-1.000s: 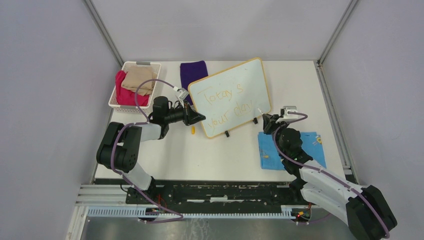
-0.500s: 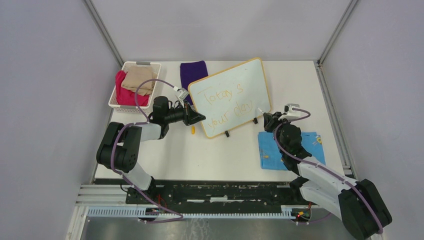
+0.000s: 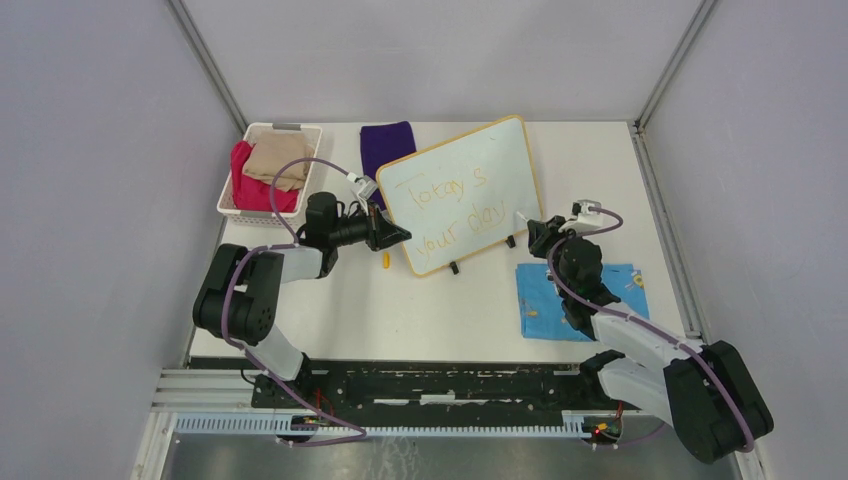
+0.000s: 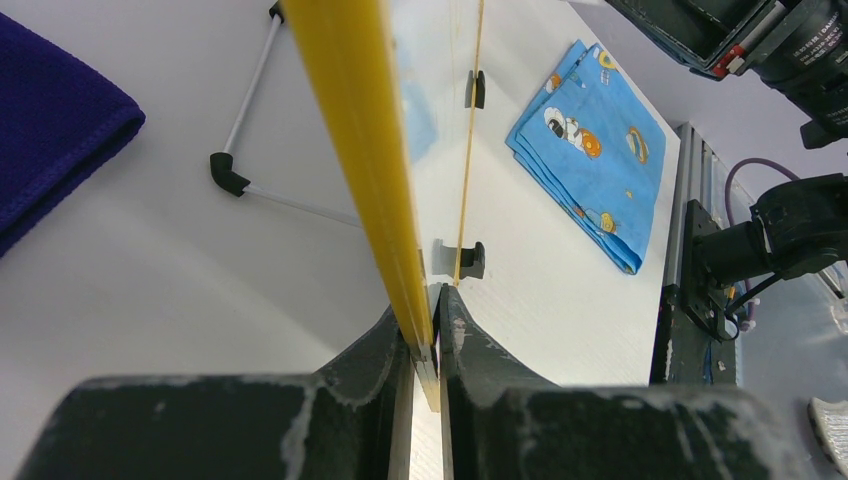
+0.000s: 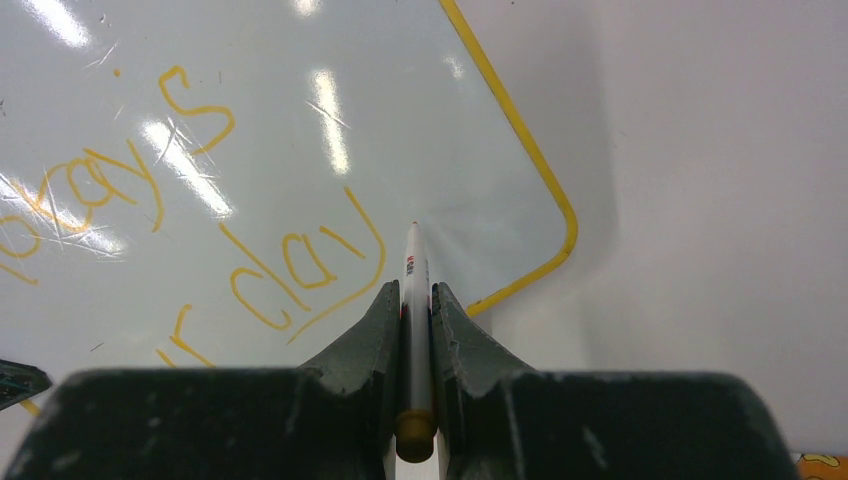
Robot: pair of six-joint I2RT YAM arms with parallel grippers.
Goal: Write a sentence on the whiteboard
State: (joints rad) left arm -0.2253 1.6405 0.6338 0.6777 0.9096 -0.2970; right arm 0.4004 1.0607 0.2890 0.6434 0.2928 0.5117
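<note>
The whiteboard [image 3: 462, 190] stands tilted on black clip feet at mid table. The sentence [image 3: 450, 208] reads "Today's your day" in yellow-orange, two lines; its right end shows in the right wrist view [image 5: 290, 265]. My left gripper [image 3: 398, 236] is shut on the board's yellow left frame edge [image 4: 385, 190]. My right gripper [image 3: 534, 232] is shut on a white marker [image 5: 414, 290] with a yellow end. The marker tip is at the board's lower right corner, just right of the "y"; I cannot tell if it touches.
A white basket [image 3: 236, 205] with red and tan cloths stands at the back left. A purple cloth [image 3: 385, 145] lies behind the board. A blue cartoon-print cloth [image 3: 540, 300] lies under my right arm. A small yellow cap [image 3: 383, 262] lies near the left gripper.
My right gripper has moved slightly right and up along the board's lower right edge with the marker. The left arm and the board have not moved.
</note>
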